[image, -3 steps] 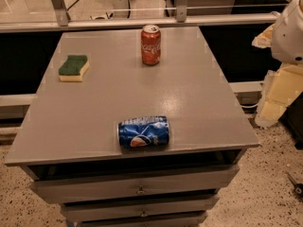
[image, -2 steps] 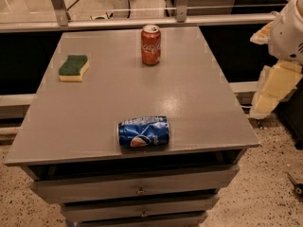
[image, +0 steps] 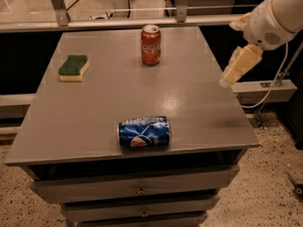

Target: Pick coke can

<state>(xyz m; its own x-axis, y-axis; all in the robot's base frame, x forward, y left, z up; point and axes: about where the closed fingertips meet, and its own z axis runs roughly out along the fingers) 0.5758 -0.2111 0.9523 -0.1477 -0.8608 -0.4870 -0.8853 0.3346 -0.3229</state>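
The coke can (image: pixel 151 45) is red with white script and a silver top. It stands upright at the back middle of the grey table (image: pixel 189 103). My gripper (image: pixel 240 64) hangs in the air at the table's right edge, to the right of the can and well apart from it. It holds nothing. The white arm behind it enters from the upper right corner.
A dented blue Pepsi can (image: pixel 143 133) lies on its side near the table's front edge. A green and yellow sponge (image: pixel 74 68) lies at the back left. The table has drawers below. A metal rail and glass run behind it. A cable hangs at the right.
My arm and gripper have moved left and toward the back, from beside the table to over its right edge. The cans and the sponge have not moved.
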